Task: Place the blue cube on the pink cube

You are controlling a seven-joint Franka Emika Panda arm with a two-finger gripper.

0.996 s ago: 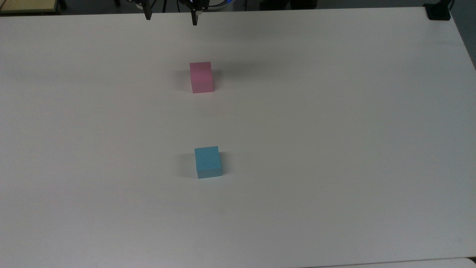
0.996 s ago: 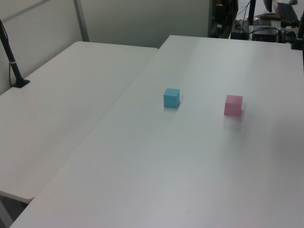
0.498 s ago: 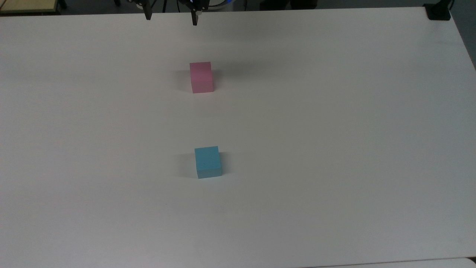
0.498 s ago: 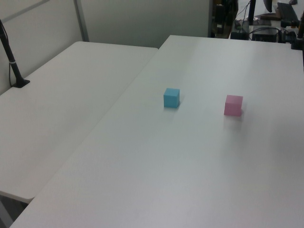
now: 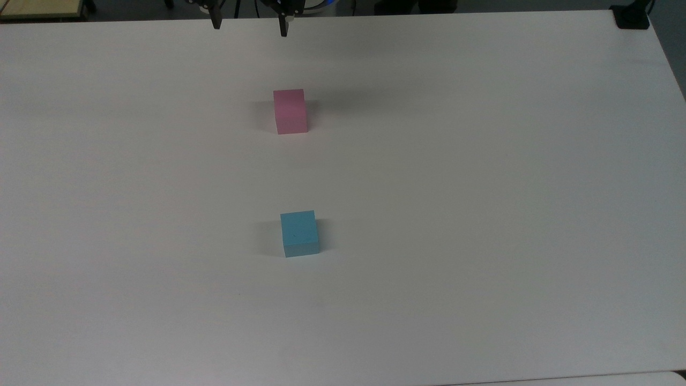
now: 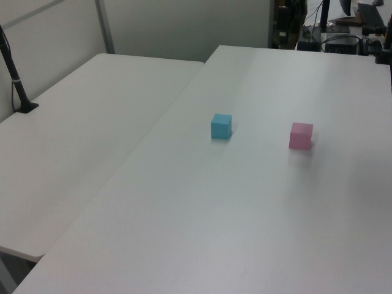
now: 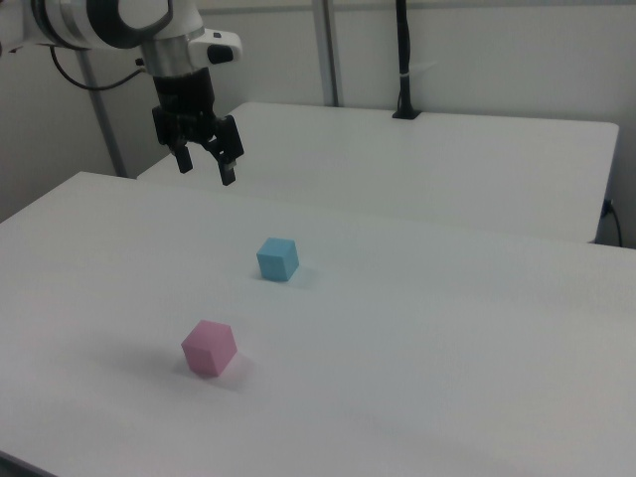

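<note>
White table [image 5: 482, 161]: one blue cube [image 5: 299, 233], one pink cube [image 5: 290, 111], apart; pincer [image 7: 205, 170] spread, empty.

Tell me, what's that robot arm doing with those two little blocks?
Nothing is in its grip yet. The pincer hangs open in the air above the white table. The blue cube and the pink cube sit apart on the table, untouched. The blue one is meant to go on top of the pink one, so that job hasn't started.
</note>
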